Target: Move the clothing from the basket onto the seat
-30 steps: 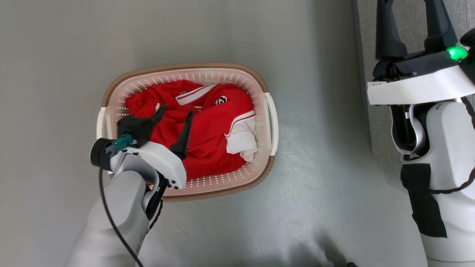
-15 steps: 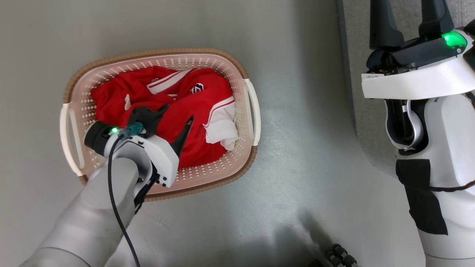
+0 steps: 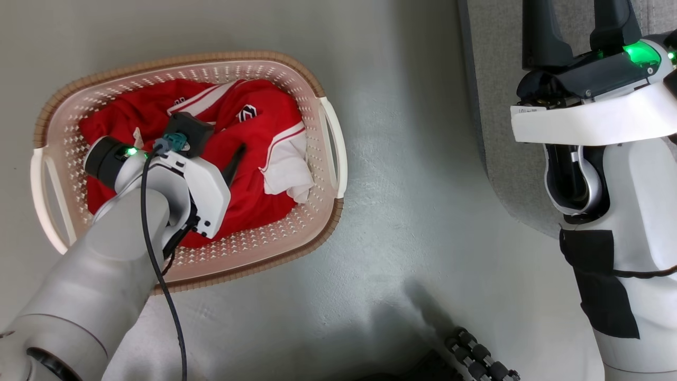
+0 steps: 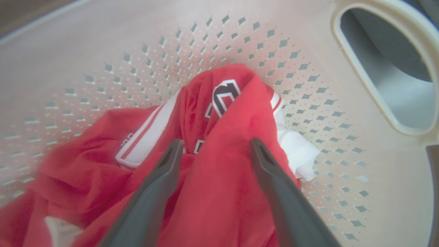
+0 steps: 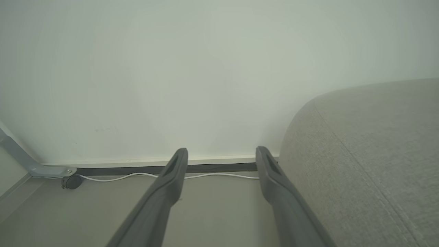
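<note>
Jaws of the left gripper (image 4: 216, 145) stand apart, both dark fingers (image 4: 156, 192) pressed down into the clothing (image 4: 85, 171), with a raised ridge of red fabric between them; they are not clamped on it. The ridge carries a black-and-white printed mark, and a white-striped band lies just left of it. A white patch of cloth shows at the heap's right side. All the clothing lies inside the basket (image 3: 296, 69), heaped on its floor and reaching most of the perforated walls. The basket stands on the grey floor (image 3: 412, 185), its right handle (image 3: 336, 143) facing the seat (image 3: 492, 106), with a strip of bare floor between the two.

The right gripper (image 5: 222, 152) also has its jaws apart, with nothing between them. It hangs by the seat's left edge, well apart from the basket, pointing toward the far wall (image 5: 205, 68), where a white cable (image 5: 137, 175) runs along the skirting.
</note>
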You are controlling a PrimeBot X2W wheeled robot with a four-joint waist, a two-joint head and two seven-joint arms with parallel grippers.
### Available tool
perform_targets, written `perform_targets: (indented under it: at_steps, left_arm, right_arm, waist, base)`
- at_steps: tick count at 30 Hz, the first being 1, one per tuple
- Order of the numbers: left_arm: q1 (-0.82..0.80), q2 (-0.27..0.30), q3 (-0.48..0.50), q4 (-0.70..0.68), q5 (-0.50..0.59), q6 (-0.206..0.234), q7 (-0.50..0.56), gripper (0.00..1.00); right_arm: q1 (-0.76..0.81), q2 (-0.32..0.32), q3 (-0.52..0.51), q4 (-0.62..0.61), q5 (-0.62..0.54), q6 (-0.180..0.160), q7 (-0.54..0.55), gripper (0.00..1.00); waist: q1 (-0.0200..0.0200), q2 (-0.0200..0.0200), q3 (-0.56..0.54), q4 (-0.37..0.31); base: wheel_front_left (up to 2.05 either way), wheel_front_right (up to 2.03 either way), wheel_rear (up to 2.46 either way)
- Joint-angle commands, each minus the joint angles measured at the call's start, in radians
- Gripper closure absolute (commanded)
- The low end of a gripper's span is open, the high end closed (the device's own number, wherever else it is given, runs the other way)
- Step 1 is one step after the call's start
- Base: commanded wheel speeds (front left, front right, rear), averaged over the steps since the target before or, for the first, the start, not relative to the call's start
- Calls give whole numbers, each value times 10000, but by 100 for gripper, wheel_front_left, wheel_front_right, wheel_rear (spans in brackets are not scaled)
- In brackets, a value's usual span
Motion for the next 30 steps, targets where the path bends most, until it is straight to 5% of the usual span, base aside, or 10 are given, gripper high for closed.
perform_targets:
  at_steps: [1, 13, 14, 15, 30]
  left_arm:
    - [-121, 206, 58, -33, -141, -40, 40, 0]
    - [-651, 387, -1316, 427, -918, -40, 754, 5]
    - [-679, 362, -1357, 534, -941, -40, 721, 81]
    - [-684, 329, -1389, 628, -978, -40, 688, 100]
    - [381, 25, -1521, 745, -2090, -40, -639, 100]
  right_arm:
    - [256, 70, 90, -325, 104, 42, -59, 0]
    - [209, 70, 60, -521, 292, 42, -59, 0]
    - [215, 70, 47, -520, 298, 42, -59, 0]
    - [218, 70, 35, -508, 302, 42, -59, 0]
    - [720, 70, -286, 154, 24, 42, -59, 0]
  waist:
    - [0, 0, 90, -61]
    - [0, 0, 460, -241]
    - [0, 0, 454, -247]
    - [0, 0, 438, -251]
    - [0, 0, -1060, 158]
  base:
    - [0, 0, 0]
    - [0, 0, 0]
    - [0, 0, 0]
    - [0, 0, 0]
    - [0, 0, 0]
